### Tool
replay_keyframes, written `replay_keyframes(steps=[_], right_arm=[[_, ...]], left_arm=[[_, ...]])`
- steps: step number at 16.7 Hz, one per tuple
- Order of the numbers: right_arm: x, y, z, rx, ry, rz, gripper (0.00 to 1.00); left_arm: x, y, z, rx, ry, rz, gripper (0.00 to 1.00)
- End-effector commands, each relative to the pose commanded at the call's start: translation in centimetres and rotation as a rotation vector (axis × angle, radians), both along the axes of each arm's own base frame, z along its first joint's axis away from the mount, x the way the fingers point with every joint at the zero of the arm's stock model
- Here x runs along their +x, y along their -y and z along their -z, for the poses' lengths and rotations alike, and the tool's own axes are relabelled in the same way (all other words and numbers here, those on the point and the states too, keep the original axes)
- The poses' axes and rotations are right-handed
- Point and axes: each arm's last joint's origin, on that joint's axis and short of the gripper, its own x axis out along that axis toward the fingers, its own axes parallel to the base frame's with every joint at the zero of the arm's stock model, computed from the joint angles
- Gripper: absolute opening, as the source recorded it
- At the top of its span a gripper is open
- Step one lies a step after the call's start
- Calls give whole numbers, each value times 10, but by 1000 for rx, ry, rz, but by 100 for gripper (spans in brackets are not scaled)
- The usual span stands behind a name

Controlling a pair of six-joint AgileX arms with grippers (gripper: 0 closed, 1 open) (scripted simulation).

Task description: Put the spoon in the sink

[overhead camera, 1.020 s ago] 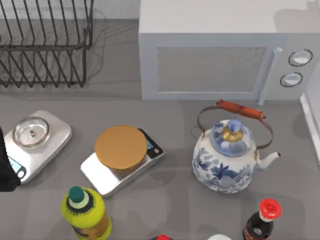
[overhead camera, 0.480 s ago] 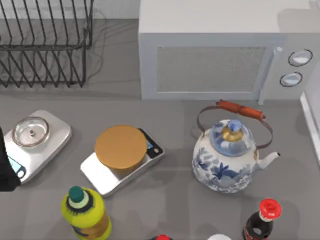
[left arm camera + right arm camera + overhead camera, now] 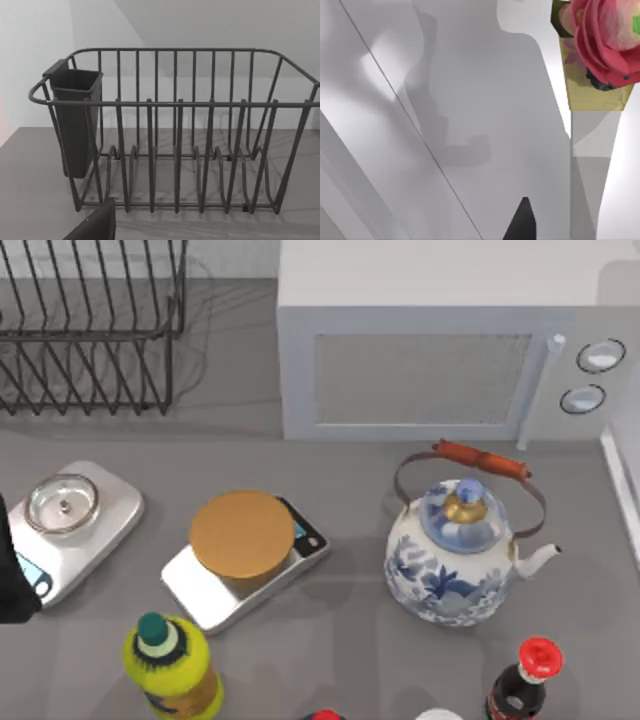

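Spoon: not located; sink: not located. Progress: nothing visibly done, the whole task seemingly left. Left arm (image 3: 12,570): parked at the tabletop's (image 3: 350,470) left edge, facing the dish rack (image 3: 175,130). Claw states: cannot tell for either.

A kitchen, rendered in simulation. A grey worktop (image 3: 350,465) carries a white microwave (image 3: 440,350) along its far edge and a wire dish rack (image 3: 90,330) with a cutlery cup (image 3: 75,120) in the far left corner. Nearer stand a blue-and-white kettle (image 3: 455,560), two kitchen scales (image 3: 245,560), and bottles (image 3: 170,665) along the near edge.
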Motion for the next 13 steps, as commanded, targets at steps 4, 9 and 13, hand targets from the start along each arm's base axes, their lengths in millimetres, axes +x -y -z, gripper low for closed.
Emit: replay_keyframes(steps=[4, 9, 13], right_arm=[[0, 0, 0, 0, 0, 0, 0], [0, 0, 0, 0, 0, 0, 38], [0, 0, 0, 0, 0, 0, 68]], left_arm=[[0, 0, 0, 0, 0, 0, 100], [0, 0, 0, 0, 0, 0, 100], [0, 0, 0, 0, 0, 0, 100]])
